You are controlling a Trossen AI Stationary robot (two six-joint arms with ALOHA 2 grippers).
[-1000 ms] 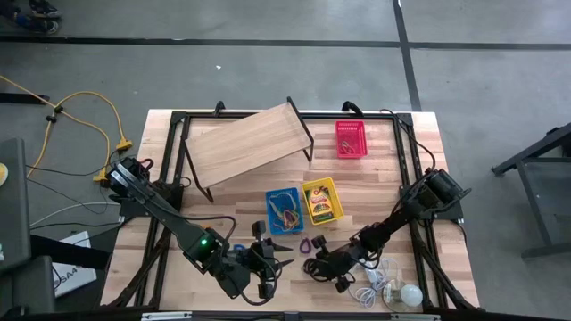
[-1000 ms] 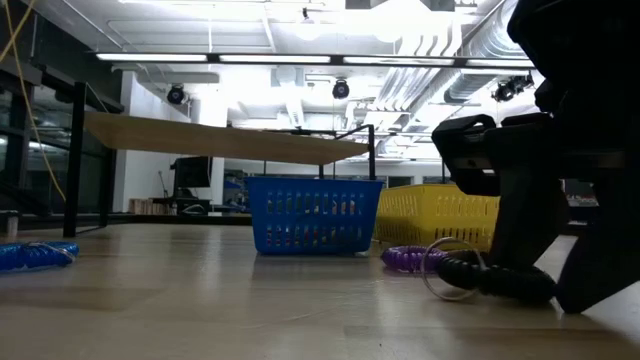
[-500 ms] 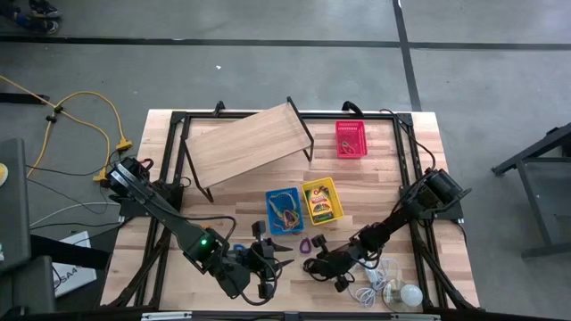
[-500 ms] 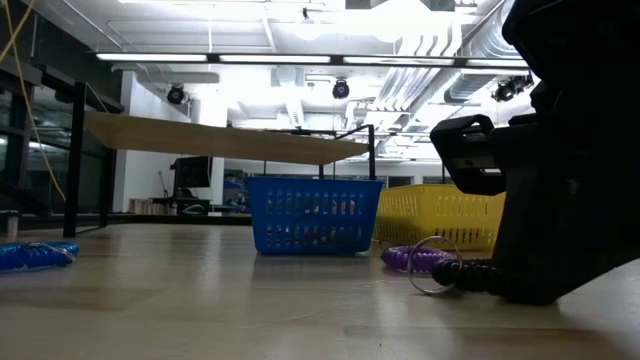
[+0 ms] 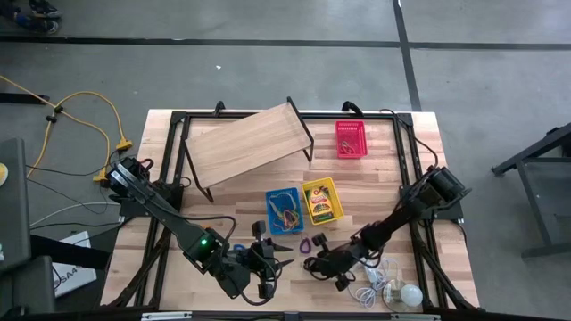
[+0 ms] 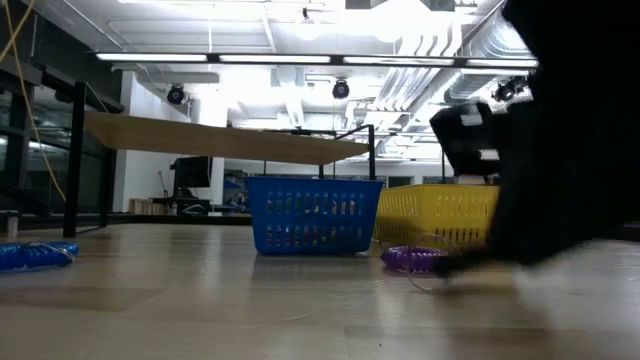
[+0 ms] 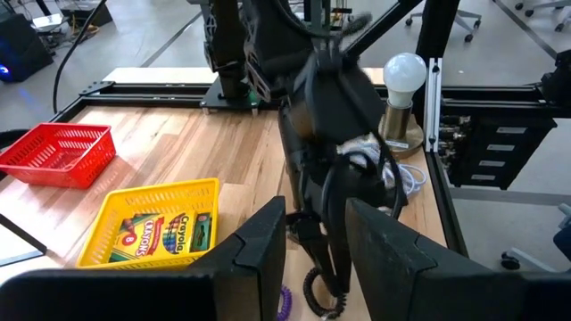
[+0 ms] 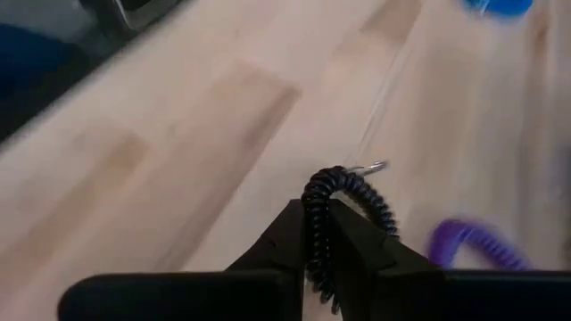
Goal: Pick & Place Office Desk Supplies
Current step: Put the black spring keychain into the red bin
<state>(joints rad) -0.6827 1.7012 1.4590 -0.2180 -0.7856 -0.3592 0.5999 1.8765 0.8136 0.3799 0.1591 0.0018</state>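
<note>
Over the near half of the table [image 5: 401,169], both dark arms reach inward from the outer edges. From the 3 o'clock side the right arm slants down toward centre, its right gripper [image 5: 312,265] just above the wood. From the 9 o'clock side the left arm bends in, and the left gripper [image 5: 284,253] hangs higher up, at 9 o'clock of the right one, fingers [image 7: 259,245] parted with nothing between them.

Pale wooden planks in a black frame make up the tabletop, on a grey floor with dark lines. The low view shows a hall with bright ceiling strips beyond. A wooden board [image 5: 243,143] on black legs stands toward 11 o'clock.

Closed narrow, the right gripper pinches a black coiled loop [image 8: 343,192] with a small metal ring at its end. A purple coiled loop [image 8: 473,245] lies on the wood just beside it. At 12 o'clock of the grippers sit the blue basket [image 5: 283,210] with loops inside and, touching it, the yellow basket [image 5: 321,201] holding the crayon box [image 7: 161,236]. Farther off, toward 1 o'clock, the red basket [image 5: 351,139] stands. A white bulb [image 5: 410,293] with its cord lies at 4 o'clock.
</note>
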